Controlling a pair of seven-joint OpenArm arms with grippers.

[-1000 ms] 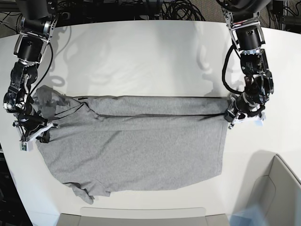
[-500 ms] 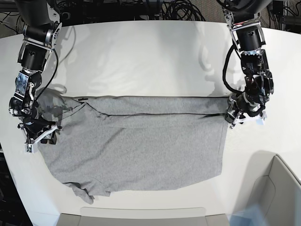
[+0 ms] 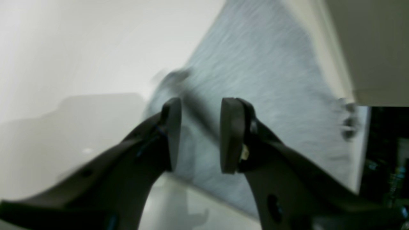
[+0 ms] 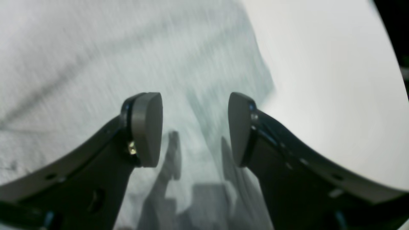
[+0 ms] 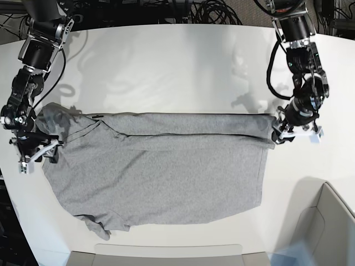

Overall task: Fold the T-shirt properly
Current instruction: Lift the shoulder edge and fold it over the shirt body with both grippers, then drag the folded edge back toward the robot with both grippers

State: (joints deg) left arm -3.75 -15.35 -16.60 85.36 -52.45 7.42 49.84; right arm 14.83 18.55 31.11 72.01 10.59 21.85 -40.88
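The heather-grey T-shirt (image 5: 166, 172) lies flat on the white table (image 5: 166, 66), plain side up, with its far edge folded over. My left gripper (image 5: 277, 134) is at the shirt's right end. In the left wrist view it (image 3: 200, 134) is open and empty, just above the blurred cloth (image 3: 271, 80). My right gripper (image 5: 43, 153) is at the shirt's left sleeve. In the right wrist view it (image 4: 193, 127) is open and empty above the cloth (image 4: 96, 64), near the cloth's edge.
A grey bin (image 5: 327, 221) stands at the front right corner. A grey strip (image 5: 166, 256) runs along the front edge. Cables (image 5: 211, 11) lie behind the table. Bare table shows beyond the shirt in both wrist views (image 3: 64, 48) (image 4: 319, 80).
The left arm has risen slightly at the shirt's right end; the right one has barely moved. The shirt has stayed flat.
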